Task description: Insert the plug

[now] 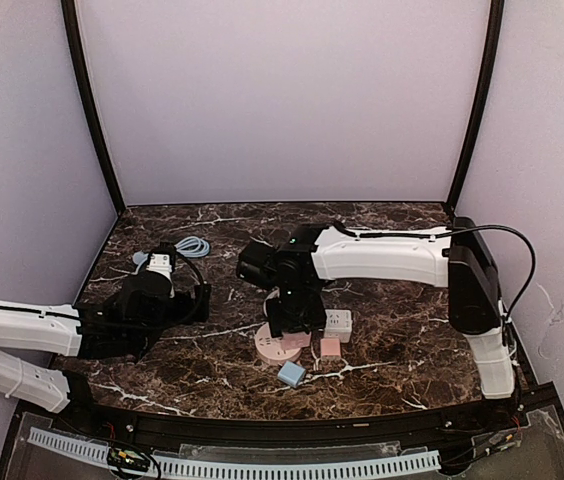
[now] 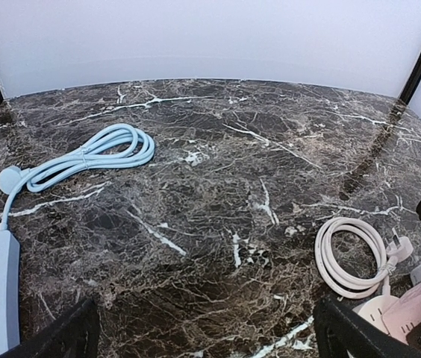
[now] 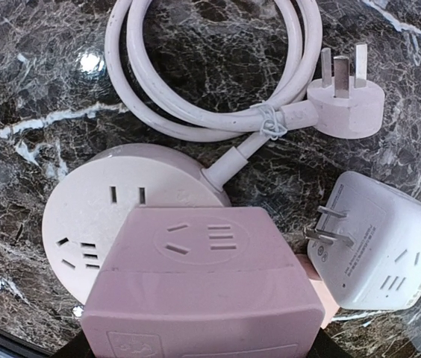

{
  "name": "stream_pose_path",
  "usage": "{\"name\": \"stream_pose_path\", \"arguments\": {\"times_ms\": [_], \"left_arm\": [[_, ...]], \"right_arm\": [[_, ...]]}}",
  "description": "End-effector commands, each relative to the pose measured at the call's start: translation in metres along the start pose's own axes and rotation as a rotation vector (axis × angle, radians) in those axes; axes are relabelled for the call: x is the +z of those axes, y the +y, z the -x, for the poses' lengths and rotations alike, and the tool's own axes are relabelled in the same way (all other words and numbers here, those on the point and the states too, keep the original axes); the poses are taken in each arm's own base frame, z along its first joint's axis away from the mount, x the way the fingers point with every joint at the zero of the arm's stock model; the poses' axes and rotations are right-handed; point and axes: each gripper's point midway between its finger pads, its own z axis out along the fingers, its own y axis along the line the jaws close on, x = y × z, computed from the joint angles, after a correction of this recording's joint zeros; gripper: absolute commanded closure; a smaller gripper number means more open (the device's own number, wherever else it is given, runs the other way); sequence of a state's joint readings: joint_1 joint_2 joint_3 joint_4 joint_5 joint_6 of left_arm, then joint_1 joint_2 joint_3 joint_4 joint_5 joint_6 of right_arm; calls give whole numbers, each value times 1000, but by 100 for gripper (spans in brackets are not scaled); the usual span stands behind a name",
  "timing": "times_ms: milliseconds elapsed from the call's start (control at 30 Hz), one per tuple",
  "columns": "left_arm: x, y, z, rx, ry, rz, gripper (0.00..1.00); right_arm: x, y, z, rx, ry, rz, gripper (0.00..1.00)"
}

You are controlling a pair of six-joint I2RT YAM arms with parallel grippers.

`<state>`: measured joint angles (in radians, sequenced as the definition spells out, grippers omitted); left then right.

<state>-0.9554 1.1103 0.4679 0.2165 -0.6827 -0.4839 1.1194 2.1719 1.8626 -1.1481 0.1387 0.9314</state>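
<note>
Right pincer [image 1: 292, 325] tight around pink cube adapter [image 3: 203, 291], round socket [image 3: 91, 216] at 10 o'clock; left pincer [image 2: 210, 339] wide apart, empty.

Top external high from behind, down over desk [image 1: 402, 335]; left wrist low across it; right wrist close above round socket [image 3: 76, 216], shared.

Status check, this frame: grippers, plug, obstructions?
Left gripper open, empty. Right gripper shut on pink cube adapter, over round pink socket hub; seating not visible. White cube adapter close alongside.
</note>
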Motion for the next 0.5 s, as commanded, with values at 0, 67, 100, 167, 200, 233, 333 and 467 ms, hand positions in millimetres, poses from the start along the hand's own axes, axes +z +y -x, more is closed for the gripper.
{"name": "stream_pose_path", "arguments": {"times_ms": [0,67,100,167,200,233,333,467], "left_arm": [[-2,6,3,-22,-23,15,0],[-2,7,3,-22,-25,16,0],[-2,7,3,-23,-26,17,0],[-2,7,3,-22,-27,18,0],[-2,7,3,-22,-28,18,0],[-2,7,3,-23,-28,17,0],[-2,7,4,-22,-30,19,0],[-2,8,3,-21,-30,19,0]], "right_arm": [[70,-1,-19,-60,88,-68,100],[75,-2,-21,-64,93,-79,100],[77,-3,-21,-64,96,-83,100],[79,-4,-21,-63,96,-86,100],[79,-4,-21,-64,95,-84,100],[79,-3,-20,-64,93,-84,100],[77,-3,-19,-63,89,-80,100],[71,-4,-16,-55,78,-70,100]]}}
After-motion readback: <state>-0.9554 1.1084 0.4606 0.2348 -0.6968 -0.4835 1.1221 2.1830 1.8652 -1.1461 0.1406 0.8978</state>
